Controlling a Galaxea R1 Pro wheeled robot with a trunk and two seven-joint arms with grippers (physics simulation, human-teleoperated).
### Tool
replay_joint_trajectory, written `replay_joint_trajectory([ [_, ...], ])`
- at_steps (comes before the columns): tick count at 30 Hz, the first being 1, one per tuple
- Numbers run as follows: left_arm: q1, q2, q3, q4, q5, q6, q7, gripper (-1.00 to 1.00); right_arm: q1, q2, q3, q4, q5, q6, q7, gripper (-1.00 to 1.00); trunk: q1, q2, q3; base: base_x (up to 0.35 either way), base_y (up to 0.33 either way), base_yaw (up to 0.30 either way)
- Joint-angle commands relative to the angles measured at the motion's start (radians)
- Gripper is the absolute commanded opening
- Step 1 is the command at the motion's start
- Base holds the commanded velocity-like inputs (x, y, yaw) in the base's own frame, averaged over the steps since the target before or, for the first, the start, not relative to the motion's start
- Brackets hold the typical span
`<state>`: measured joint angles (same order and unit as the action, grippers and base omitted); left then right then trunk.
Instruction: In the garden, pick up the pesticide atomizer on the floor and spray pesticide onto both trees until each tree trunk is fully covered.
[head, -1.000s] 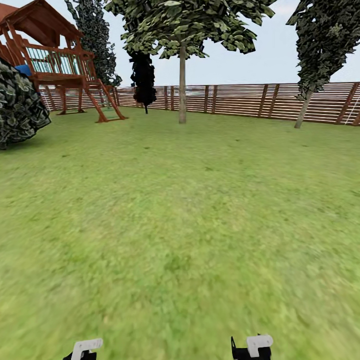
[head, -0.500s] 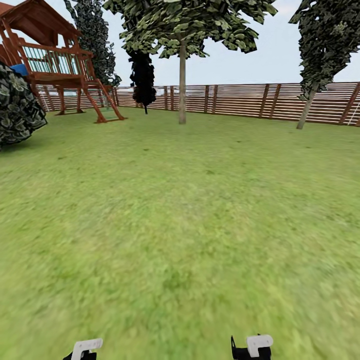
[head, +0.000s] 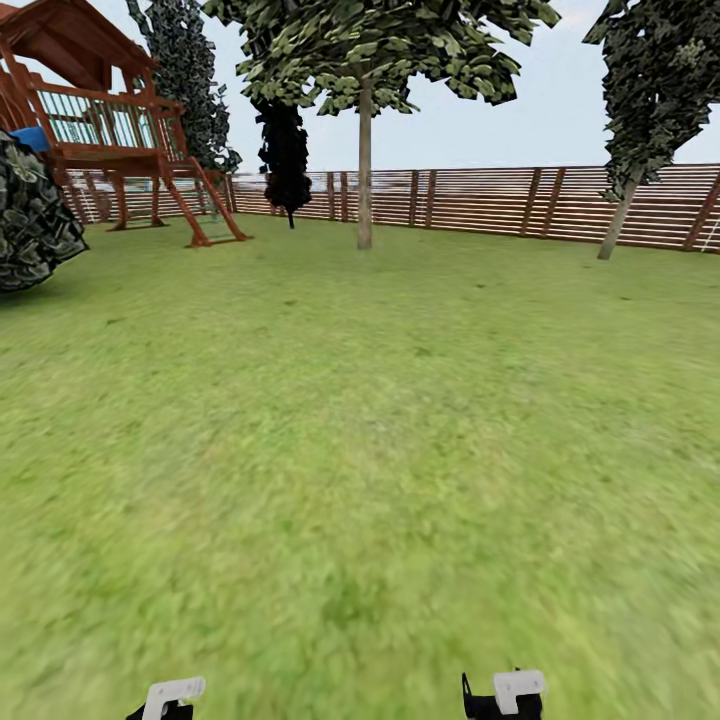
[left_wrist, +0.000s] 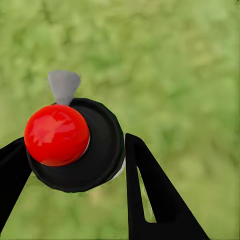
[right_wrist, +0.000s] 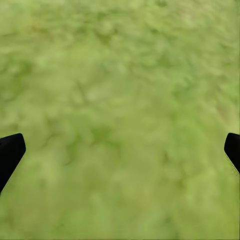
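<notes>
Two pale-trunked leafy trees far ahead by brown slat fence: one centre (head: 364, 170), one far right (head: 620, 215). Left gripper (left_wrist: 75, 160) pinching black red-capped pesticide atomizer (left_wrist: 75, 145); right gripper (right_wrist: 120, 155) spread, empty. Risk: atomizer slipping in transit, off-centre pinch. Versus earlier: dark round shrub (head: 30, 220) and wooden play tower (head: 90, 120) slid leftward, camera moving forward.

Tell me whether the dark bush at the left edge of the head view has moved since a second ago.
No. The bush slid left in the picture, but the play tower and fence shifted too, so the camera moved, not the bush.
</notes>
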<state>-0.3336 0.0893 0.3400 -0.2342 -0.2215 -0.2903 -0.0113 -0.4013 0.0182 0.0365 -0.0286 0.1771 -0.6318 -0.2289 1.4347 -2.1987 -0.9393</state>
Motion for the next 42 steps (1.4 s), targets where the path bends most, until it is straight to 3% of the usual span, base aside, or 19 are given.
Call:
replay_joint_trajectory([
  [1, -0.001, 0.000, 0.008, 0.001, -0.011, -0.004, -0.001, -1.00, -0.001, 0.000, 0.003, 0.001, 0.009, 0.000, -0.010, 1.00, 0.000, 0.000, -0.001, 0.339, 0.000, 0.000],
  [42, -0.001, 0.000, 0.008, 0.001, -0.011, -0.004, -0.001, -1.00, -0.001, 0.000, 0.003, 0.001, 0.009, 0.001, -0.010, 1.00, 0.000, 0.000, -0.001, 0.339, 0.000, 0.000],
])
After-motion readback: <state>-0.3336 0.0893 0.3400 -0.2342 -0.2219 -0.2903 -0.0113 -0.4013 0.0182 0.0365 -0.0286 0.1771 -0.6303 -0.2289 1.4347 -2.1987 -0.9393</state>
